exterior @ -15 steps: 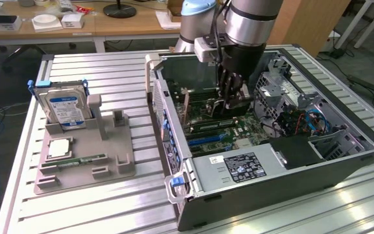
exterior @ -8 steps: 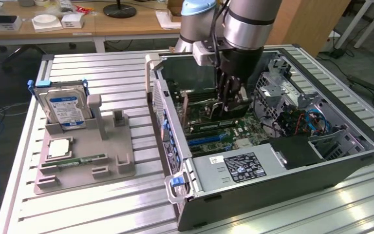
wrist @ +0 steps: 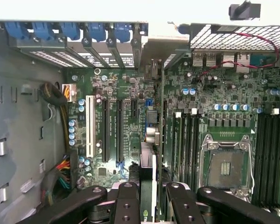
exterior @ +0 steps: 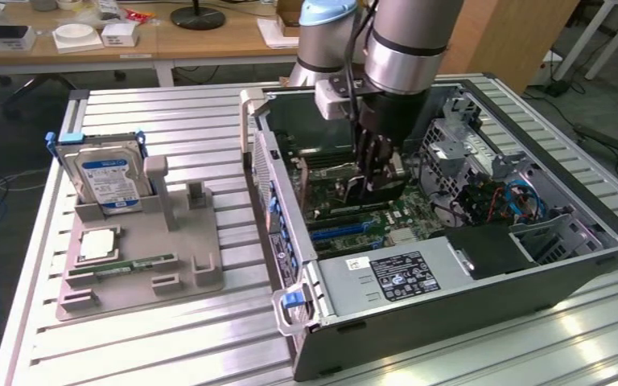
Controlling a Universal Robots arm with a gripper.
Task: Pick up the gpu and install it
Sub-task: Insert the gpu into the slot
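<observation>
The arm reaches down into the open black tower computer case (exterior: 481, 273), which lies on its side on the ribbed aluminium counter (exterior: 158, 346). Its black gripper (exterior: 376, 186) is clamped on the gpu (wrist: 147, 168), a thin dark card with a green logo, pinched edge-on between the fingers (wrist: 126, 203).

From the wrist view the card stands upright on its edge over the green motherboard (wrist: 126, 154). It runs between the long black expansion slots (wrist: 105, 130) and the row of memory slots (wrist: 186, 140), with its far end stopping well short of the perforated rear wall (wrist: 151, 63). Whether its lower edge sits in a slot I cannot tell.

Well apart, toward the exterior view's left, a grey plastic fixture (exterior: 170, 241) holds a silver hard drive with a blue label (exterior: 105, 177) and a slim green memory stick (exterior: 126, 264).
</observation>
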